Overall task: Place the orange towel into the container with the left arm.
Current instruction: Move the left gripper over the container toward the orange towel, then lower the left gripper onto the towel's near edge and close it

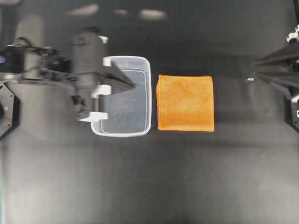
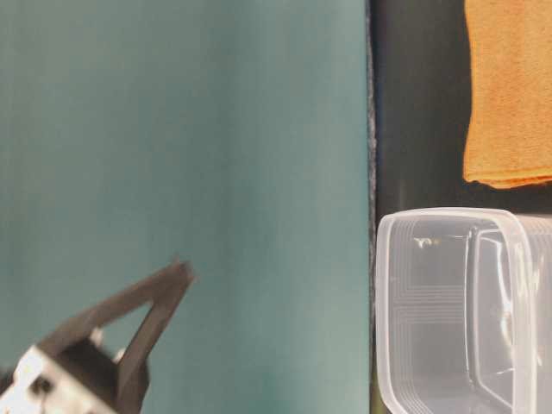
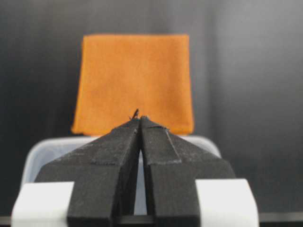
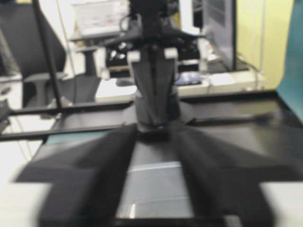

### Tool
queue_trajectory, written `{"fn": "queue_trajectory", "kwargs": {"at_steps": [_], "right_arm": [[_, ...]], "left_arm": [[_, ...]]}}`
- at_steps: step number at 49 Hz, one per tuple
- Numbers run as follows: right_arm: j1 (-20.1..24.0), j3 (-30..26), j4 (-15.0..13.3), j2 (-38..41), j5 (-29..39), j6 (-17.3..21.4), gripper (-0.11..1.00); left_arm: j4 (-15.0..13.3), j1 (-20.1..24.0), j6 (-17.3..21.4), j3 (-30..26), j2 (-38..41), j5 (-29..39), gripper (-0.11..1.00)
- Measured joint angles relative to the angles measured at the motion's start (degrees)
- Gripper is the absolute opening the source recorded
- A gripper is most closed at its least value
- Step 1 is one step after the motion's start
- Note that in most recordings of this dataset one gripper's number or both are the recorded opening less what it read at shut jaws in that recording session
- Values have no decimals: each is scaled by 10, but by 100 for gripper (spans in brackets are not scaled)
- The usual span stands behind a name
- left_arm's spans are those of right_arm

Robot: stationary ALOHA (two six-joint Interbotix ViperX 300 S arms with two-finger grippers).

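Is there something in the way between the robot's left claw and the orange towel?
Yes, the container. The left gripper, shut and empty, hangs above the tub, and the orange towel lies flat just beyond the tub's far rim. The claw is above the rim, so it probably passes over. Nothing else lies between them.

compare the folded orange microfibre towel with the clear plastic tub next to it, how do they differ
The folded orange microfibre towel is opaque and lies flat; the clear rectangular plastic tub is see-through, open-topped and walled. The shut left gripper is above the tub, not the towel. In the overhead view both sit side by side, apart, on the black table, similar in footprint.
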Motion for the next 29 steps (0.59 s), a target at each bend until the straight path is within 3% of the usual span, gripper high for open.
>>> {"fn": "queue_trajectory", "kwargs": {"at_steps": [4,8,21,24,29], "right_arm": [[0,0,1,-1,0,12,69],[-1,0,1,-1,2,14,80],[0,1,0,-7,11,16,76],[0,1,1,-9,11,16,76],[-1,1,1,-11,11,16,76]], "left_arm": [[1,4,1,-54,50,47,1],[0,8,1,-94,89,78,11],[1,10,11,-219,220,120,83],[1,9,20,-244,249,122,90],[1,6,42,-282,305,124,89]]}}
